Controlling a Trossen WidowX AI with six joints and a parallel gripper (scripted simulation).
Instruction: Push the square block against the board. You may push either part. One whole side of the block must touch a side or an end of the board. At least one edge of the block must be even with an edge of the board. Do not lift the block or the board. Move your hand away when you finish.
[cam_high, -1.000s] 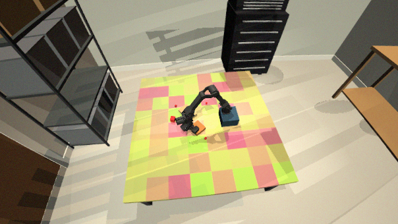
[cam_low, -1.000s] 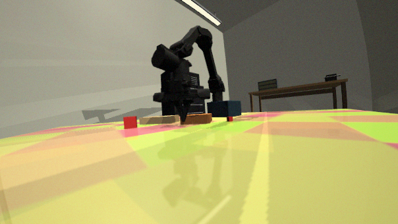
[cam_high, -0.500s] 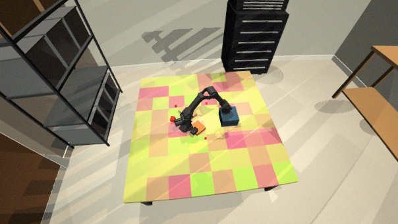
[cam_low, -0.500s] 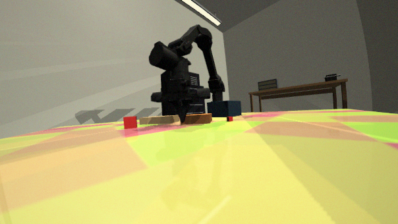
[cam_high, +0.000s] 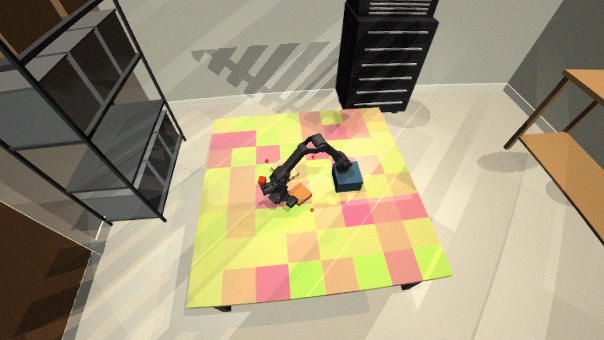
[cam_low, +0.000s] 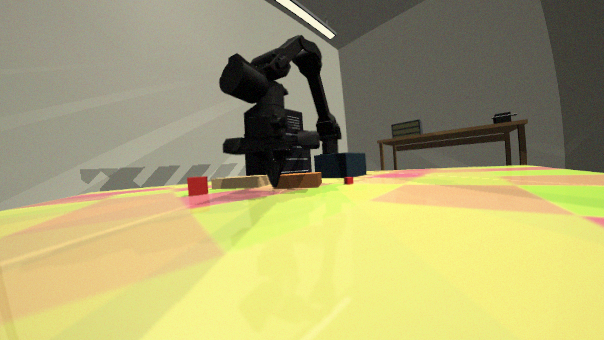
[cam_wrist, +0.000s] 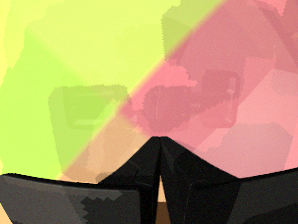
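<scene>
The orange square block (cam_high: 300, 194) (cam_low: 300, 180) lies flat on the table, beside the hand. The tan board (cam_high: 295, 174) (cam_low: 239, 182) lies flat close by, mostly hidden under the arm in the top view. My gripper (cam_low: 275, 185) (cam_wrist: 159, 144) is shut and empty, pointing down with its tips low near the table. In the exterior view the fingertips overlap the space between the board and the block. I cannot tell whether they touch the block, or whether block and board touch. In the wrist view only a brown sliver shows between the fingers.
A red cube (cam_high: 262, 180) (cam_low: 197, 185) stands left of the hand. Small red cubes (cam_high: 266, 160) (cam_high: 313, 157) (cam_high: 312, 210) (cam_low: 348, 180) lie around the parts. The arm's dark blue base box (cam_high: 348, 178) (cam_low: 340, 165) stands to the right on the patchwork table (cam_high: 260, 250).
</scene>
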